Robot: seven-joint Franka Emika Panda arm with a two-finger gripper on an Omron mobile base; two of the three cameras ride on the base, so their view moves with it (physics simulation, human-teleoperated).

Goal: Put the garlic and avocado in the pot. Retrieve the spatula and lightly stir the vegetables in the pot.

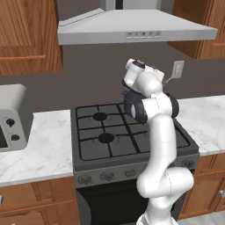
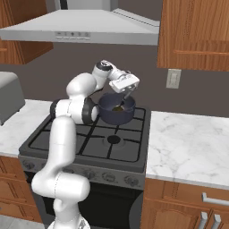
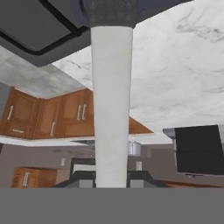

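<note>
spatula [image 3: 111,105]: pale shaft upright between the fingertips | gripper [image 2: 128,95]: nearly closed on it, wrist bent down over the pot [image 2: 117,109] | pot: back right burner of stove [image 2: 67,134]

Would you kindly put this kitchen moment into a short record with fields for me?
setting: stove between marble counters, range hood above
pot: on the stove's rear right burner, seen from the right base view
pot contents: an olive-brown piece, likely the avocado; garlic too small to tell
gripper: above the pot's rim, fingers pointing down into it
held item: spatula, its pale handle clamped between the fingers in the hand view
task stage: looks like stirring
</note>
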